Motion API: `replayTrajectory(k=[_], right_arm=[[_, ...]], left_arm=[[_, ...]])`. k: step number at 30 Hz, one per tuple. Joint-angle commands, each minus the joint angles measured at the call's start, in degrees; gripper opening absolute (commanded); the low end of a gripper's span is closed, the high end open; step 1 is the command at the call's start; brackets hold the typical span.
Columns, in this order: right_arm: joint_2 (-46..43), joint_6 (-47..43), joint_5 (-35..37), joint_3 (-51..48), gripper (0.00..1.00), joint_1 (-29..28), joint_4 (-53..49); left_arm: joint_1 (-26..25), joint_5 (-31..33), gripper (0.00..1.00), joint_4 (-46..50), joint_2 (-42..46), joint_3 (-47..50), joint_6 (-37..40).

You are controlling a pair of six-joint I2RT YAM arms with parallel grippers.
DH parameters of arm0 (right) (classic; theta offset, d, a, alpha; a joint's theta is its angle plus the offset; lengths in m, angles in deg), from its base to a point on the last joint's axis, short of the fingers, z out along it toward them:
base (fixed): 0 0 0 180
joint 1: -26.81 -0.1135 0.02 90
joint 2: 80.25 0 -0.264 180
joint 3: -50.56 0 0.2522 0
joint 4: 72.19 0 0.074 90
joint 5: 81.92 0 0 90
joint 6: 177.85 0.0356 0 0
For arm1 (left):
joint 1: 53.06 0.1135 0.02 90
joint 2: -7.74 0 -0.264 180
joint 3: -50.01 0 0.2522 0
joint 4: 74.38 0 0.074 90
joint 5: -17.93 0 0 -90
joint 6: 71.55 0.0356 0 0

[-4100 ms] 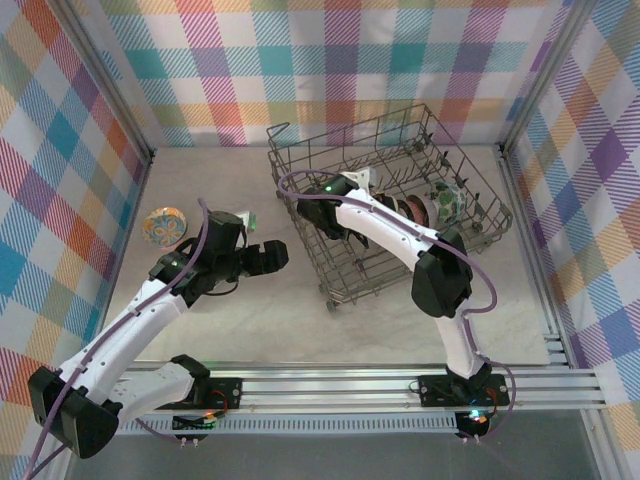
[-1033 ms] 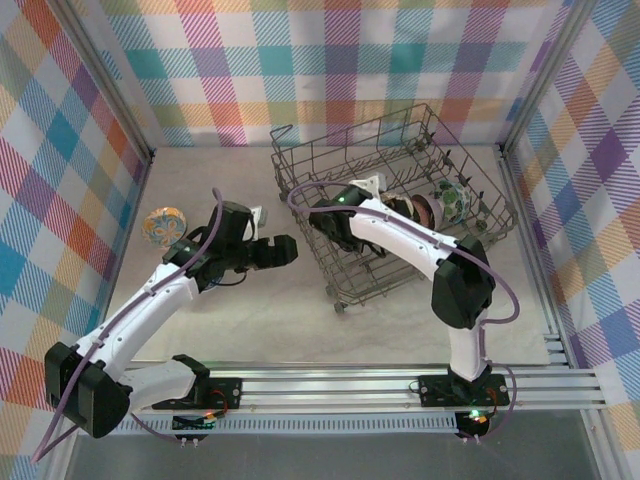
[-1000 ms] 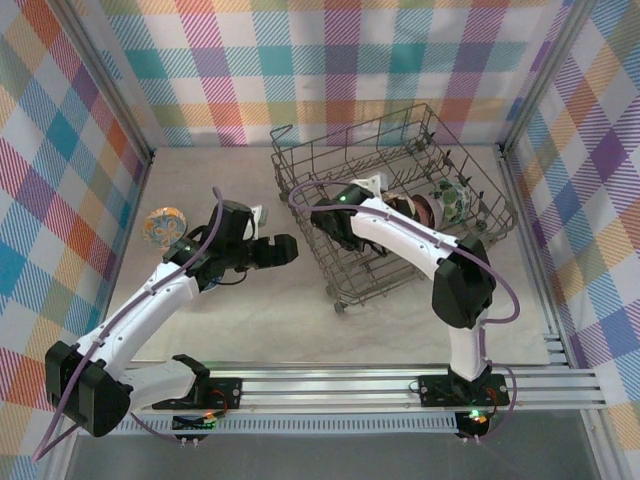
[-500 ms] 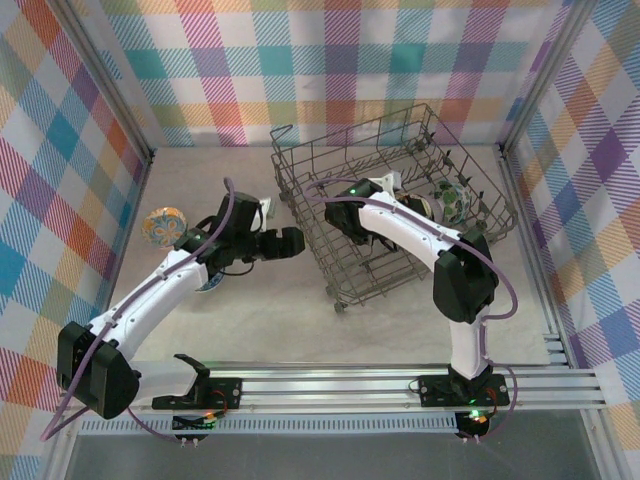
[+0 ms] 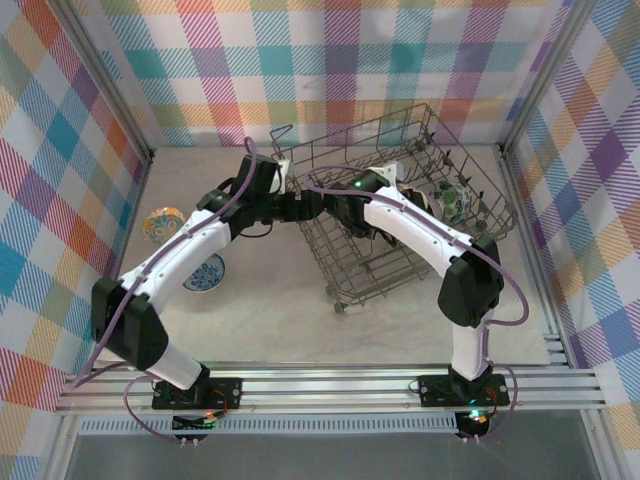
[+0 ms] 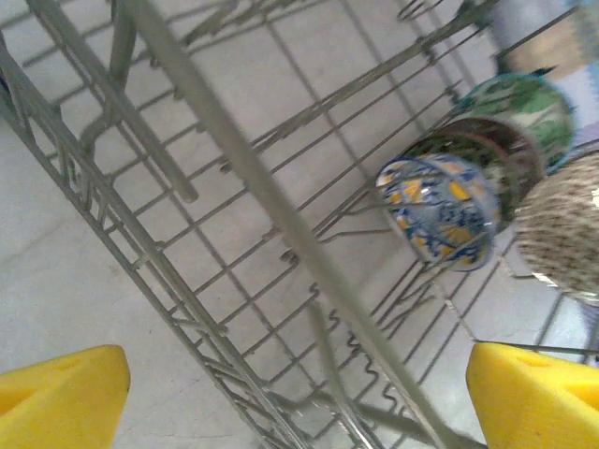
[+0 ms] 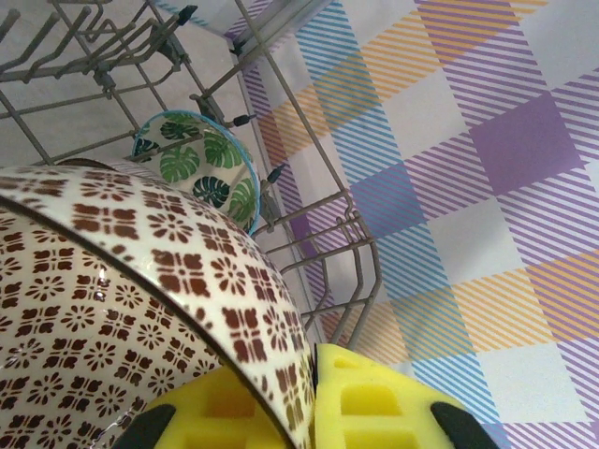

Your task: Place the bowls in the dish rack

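Bowl (image 7: 122, 309): we judge it glazed, brittle; take the rim.
Right gripper (image 7: 301, 412): pinching that rim.
Left gripper (image 6: 298, 398): spread.

1. Grey wire dish rack (image 5: 350, 140) sits askew, far right on the worktop (image 5: 280, 320);
2. green-leaf bowl (image 7: 201, 164), dark floral bowl (image 6: 477, 154) and blue-yellow bowl (image 6: 438, 210) stand on edge inside;
3. lattice bowl (image 7: 122, 299) is inside too, rim pinched by the right hand (image 7: 304, 393);
4. orange-teal bowl (image 5: 163, 224) and blue-patterned bowl (image 5: 204, 272) lie on the worktop, left.

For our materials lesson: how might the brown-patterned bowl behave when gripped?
Probably slippery: the brown-patterned bowl shows glossy highlights, and the right hand pinches only its rim. Likely rigid yet chippable against the dish rack wires.
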Motion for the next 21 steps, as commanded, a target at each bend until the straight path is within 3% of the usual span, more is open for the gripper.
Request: replayTrajectory(k=[1,11,21], right_arm=[[-3.4,0.0,0.8,2.2,0.00,0.2,-9.4],[-5.9,0.7,-0.8,0.4,0.00,2.7,-9.4],[-8.7,0.7,-0.7,-1.5,0.00,4.5,-9.5]], left_arm=[[0.3,-0.6,0.91,1.3,-1.8,-3.0,-0.2],[-5.2,1.6,0.77,-3.1,2.4,4.6,-9.4],[-13.1,9.0,0.63,-9.1,10.7,13.6,-21.5]])
